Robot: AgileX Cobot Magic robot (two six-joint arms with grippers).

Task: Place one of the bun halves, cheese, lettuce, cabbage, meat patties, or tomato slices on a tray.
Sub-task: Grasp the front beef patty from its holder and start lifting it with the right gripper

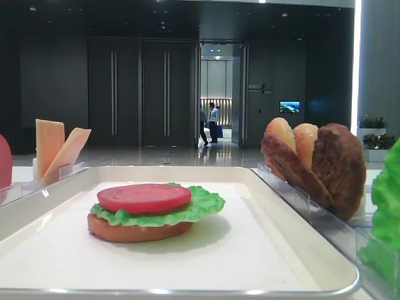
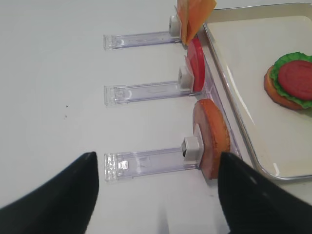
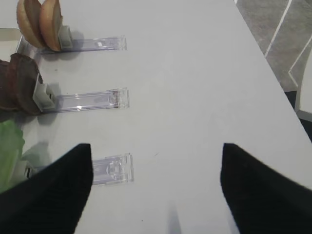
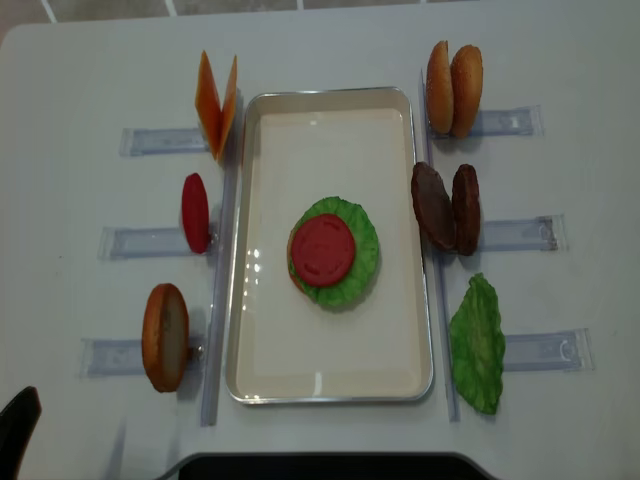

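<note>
The cream tray [image 4: 330,150] lies mid-table and holds a stack of bun half, lettuce and tomato slice [image 4: 323,250]. Left of it stand cheese [image 4: 217,103], a tomato slice [image 4: 195,212] and a bun half [image 4: 165,336]. To its right are bun halves [image 4: 453,88], meat patties [image 4: 447,207] and lettuce [image 4: 478,345]. My left gripper [image 2: 156,195] hangs open and empty over the table, just short of the bun half [image 2: 212,139]. My right gripper [image 3: 156,190] is open and empty beside the lettuce [image 3: 9,151] rack.
Clear plastic racks [image 4: 520,235] stick out from both sides of the tray and carry the food pieces. The table's right edge [image 3: 273,68] drops to the floor. A dark robot base [image 4: 320,465] sits at the near edge.
</note>
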